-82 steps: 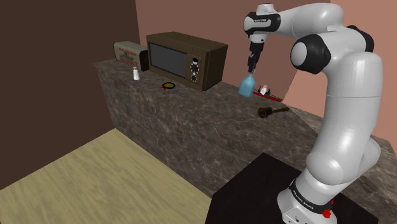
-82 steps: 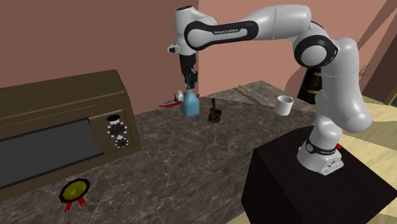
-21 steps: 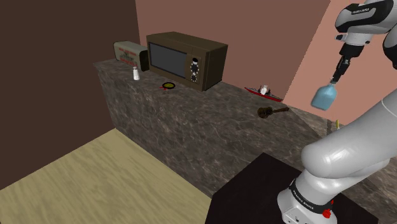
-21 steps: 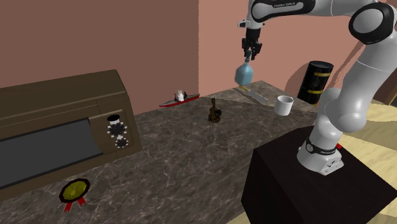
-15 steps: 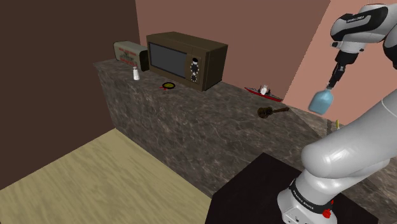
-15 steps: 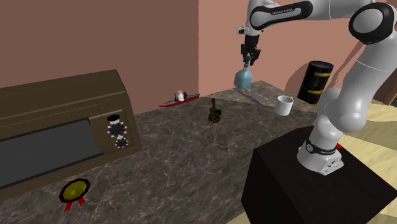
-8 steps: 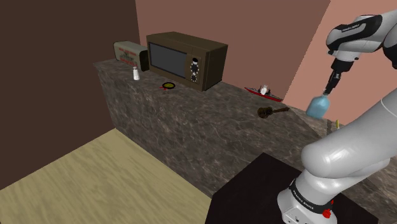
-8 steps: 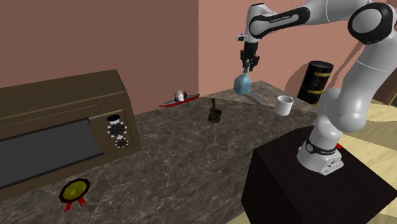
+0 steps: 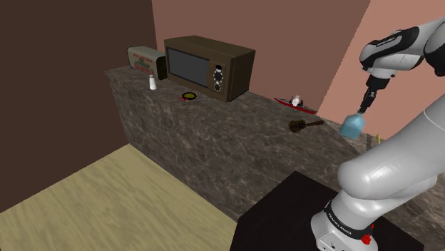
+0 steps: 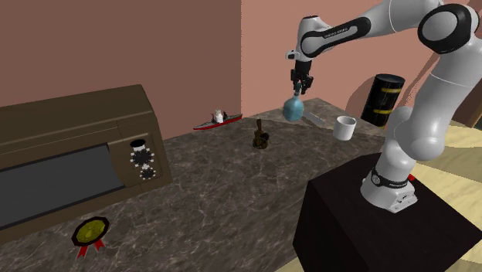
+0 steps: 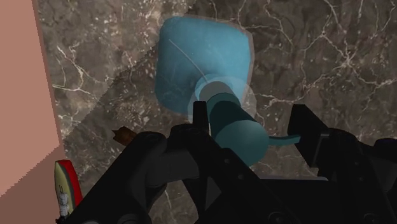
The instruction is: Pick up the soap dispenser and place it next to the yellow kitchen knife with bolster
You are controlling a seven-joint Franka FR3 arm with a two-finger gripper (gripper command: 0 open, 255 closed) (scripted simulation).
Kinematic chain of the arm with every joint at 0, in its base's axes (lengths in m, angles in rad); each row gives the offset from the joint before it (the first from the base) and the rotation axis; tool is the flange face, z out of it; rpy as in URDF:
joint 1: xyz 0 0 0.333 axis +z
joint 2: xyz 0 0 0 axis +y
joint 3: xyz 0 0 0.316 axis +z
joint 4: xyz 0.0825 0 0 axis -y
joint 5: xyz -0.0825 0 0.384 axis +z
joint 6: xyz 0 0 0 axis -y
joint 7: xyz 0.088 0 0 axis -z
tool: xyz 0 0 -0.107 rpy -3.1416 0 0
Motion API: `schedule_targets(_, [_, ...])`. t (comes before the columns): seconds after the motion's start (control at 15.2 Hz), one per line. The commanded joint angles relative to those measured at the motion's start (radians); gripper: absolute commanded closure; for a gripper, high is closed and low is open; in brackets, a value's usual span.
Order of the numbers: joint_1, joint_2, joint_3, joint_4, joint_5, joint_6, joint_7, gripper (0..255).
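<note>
Claw (image 10: pixel 299 86) clasping soap dispenser (image 10: pixel 293 108), wall (image 10: pixel 266 46) close beside

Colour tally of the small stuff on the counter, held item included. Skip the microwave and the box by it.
Blue: 1, translucent soap dispenser in the claw
White: 2, cup, shaker
Red: 1, toy boat
Brown: 1, guitar-shaped piece
Black: 1, canister
Yellow: 2, red-ribboned medal, knife
Total: 8

One soap dispenser (image 9: pixel 352 126), one microwave (image 9: pixel 209 65)
</note>
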Motion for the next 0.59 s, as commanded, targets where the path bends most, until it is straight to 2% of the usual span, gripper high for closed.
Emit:
schedule_targets(0.0, [0.000,0.007,-0.002,-0.020,0.002,0.027,0.001,255])
schedule_targets(0.53, [-0.001,0.052,-0.015,-0.085,0.024,0.130,-0.012,255])
